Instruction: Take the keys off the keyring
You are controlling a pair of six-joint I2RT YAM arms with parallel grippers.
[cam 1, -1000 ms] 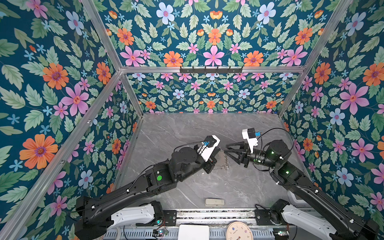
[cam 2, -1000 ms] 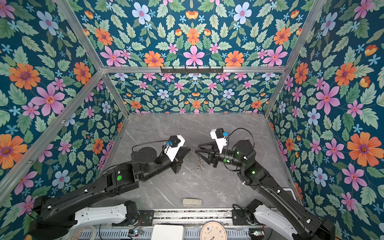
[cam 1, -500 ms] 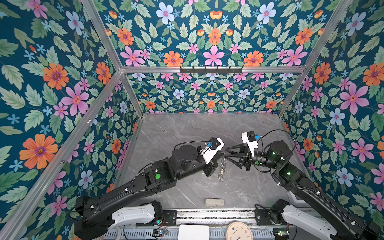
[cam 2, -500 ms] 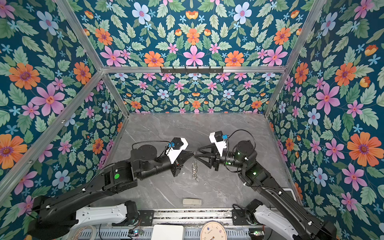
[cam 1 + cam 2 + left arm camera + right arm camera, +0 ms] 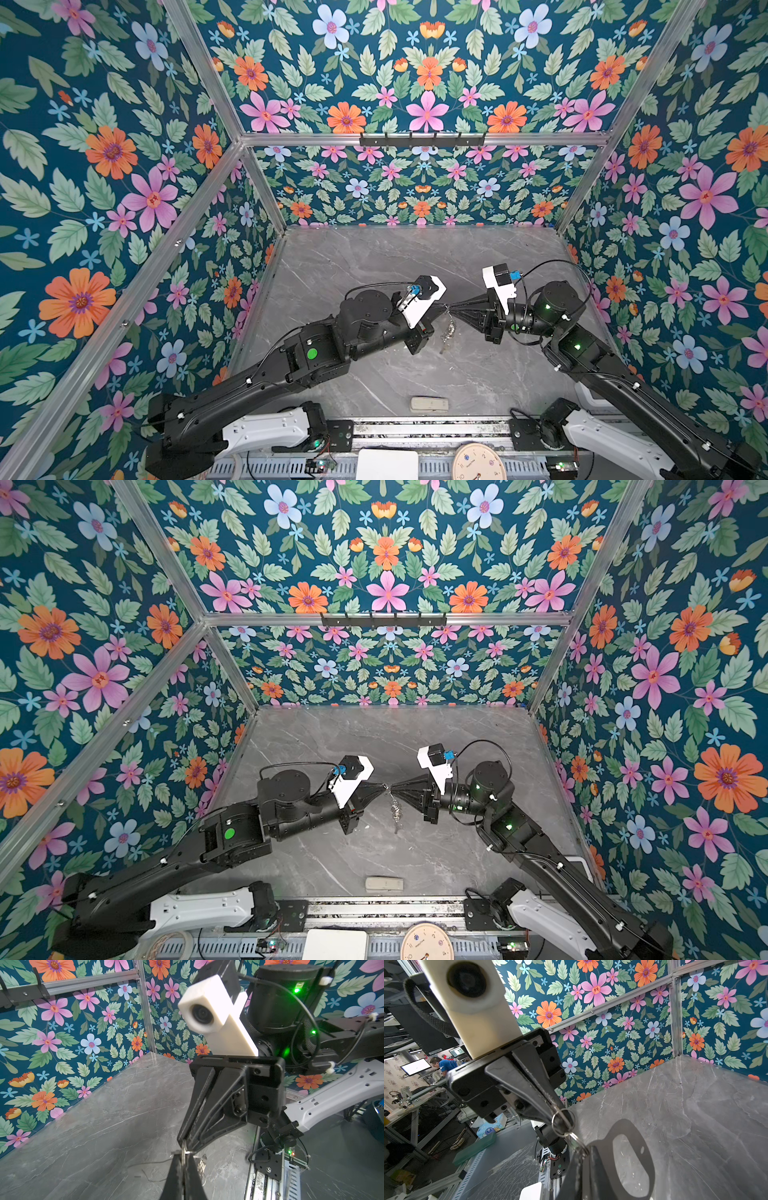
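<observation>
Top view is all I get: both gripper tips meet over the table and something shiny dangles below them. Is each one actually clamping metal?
Observer: Yes for the left. The right wrist view shows the left gripper shut on the keyring, a silver ring.
Operator: And the right one?
Observer: In the same view a second ring, linked to the first, runs into the right gripper, whose fingers are closed on it.
Operator: Are the keys off yet?
Observer: No. In the left wrist view the keys hang in a blurred bunch close beside the left gripper, not yet off.
</observation>
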